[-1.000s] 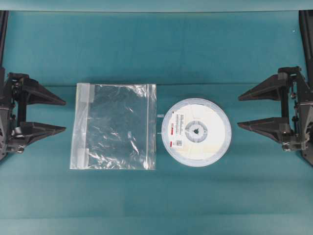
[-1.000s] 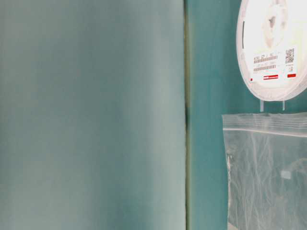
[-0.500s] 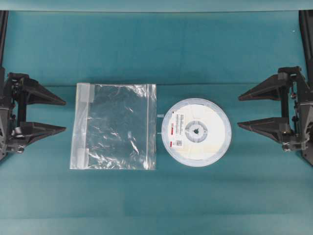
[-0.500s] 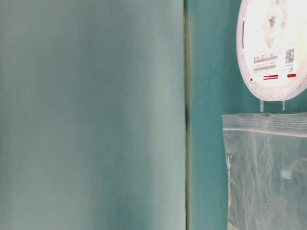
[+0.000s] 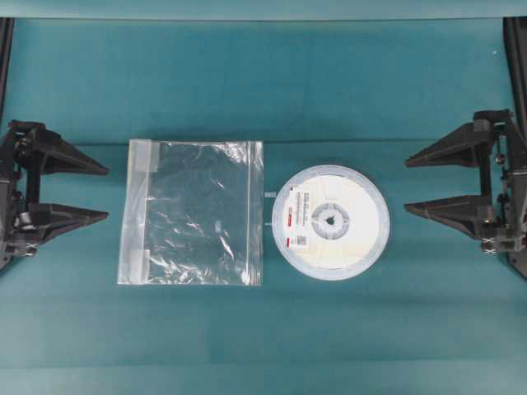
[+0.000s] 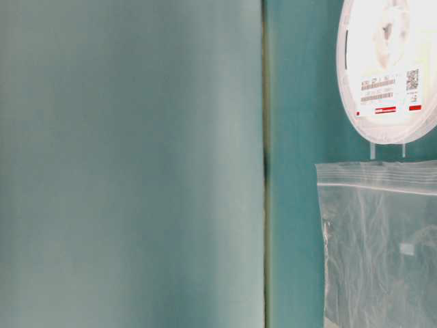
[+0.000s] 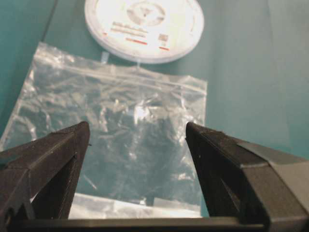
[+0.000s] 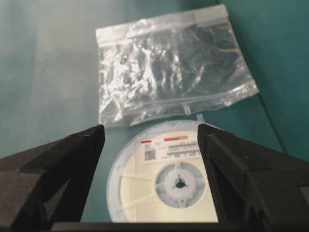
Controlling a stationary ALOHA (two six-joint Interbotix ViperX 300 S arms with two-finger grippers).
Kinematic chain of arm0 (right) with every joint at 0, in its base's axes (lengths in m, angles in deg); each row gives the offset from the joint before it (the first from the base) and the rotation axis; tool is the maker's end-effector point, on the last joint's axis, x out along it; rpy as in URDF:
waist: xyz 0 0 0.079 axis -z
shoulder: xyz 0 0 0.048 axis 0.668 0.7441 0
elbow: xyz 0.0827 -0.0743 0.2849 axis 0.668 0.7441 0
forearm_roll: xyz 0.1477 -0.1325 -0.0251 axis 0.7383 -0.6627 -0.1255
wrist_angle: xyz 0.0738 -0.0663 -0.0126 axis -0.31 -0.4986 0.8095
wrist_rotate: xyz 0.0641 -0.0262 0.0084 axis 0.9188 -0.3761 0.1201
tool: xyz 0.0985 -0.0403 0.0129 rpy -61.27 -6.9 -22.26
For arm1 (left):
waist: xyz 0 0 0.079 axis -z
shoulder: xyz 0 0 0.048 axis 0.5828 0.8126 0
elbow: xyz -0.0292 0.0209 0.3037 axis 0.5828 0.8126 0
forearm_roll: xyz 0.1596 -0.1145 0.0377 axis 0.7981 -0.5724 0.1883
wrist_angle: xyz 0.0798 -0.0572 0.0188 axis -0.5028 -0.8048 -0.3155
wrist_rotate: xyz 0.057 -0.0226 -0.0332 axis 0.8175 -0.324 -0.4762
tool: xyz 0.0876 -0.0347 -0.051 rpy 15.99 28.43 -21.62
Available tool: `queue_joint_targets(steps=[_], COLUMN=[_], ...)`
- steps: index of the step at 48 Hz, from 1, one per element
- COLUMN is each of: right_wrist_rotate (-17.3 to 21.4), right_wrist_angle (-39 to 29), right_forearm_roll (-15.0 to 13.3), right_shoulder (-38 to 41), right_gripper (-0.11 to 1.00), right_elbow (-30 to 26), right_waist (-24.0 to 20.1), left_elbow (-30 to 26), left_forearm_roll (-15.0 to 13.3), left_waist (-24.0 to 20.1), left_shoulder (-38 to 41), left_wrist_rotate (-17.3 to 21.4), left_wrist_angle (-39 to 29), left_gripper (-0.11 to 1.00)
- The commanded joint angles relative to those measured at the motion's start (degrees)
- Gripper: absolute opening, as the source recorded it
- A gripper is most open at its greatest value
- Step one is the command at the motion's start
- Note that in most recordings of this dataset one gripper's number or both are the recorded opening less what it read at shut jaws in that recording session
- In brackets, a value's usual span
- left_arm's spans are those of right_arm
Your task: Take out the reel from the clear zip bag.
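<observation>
The reel (image 5: 330, 222) lies flat on the teal table, outside the clear zip bag (image 5: 192, 212) and just right of it; its white label with red marks faces the bag. The bag lies flat and empty, crinkled, its zip strip (image 5: 254, 210) along the edge nearest the reel. My left gripper (image 5: 105, 194) stands open at the far left, apart from the bag. My right gripper (image 5: 407, 186) stands open at the far right, apart from the reel. The left wrist view shows the bag (image 7: 116, 130) between the open fingers and the reel (image 7: 144, 26) beyond. The right wrist view shows the reel (image 8: 166, 181) close and the bag (image 8: 169, 65) behind.
A seam (image 6: 265, 164) runs across the teal table cover in the table-level view, where the reel (image 6: 389, 68) and bag (image 6: 379, 246) show at the right edge. Black arm posts (image 5: 515, 58) stand at the far corners.
Both grippers have risen slightly. The reel and the bag have not moved.
</observation>
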Motion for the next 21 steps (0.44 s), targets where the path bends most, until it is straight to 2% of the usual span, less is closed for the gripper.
queue_joint_targets(steps=[1,21], right_wrist_rotate=[-0.3,-0.3], right_wrist_angle=[-0.3,-1.0], right_forearm_roll=[0.0,-0.1], right_shoulder=[-0.5,-1.0], right_gripper=[0.86,0.86], right_elbow=[-0.4,-0.3], right_waist=[-0.2,-0.2], left_elbow=[-1.4,-1.4], left_forearm_roll=[0.2,0.2], left_waist=[0.1,0.1], left_shoulder=[0.0,0.0], left_wrist_rotate=[0.0,-0.1], left_wrist_angle=[0.1,0.1], left_gripper=[0.87,0.87])
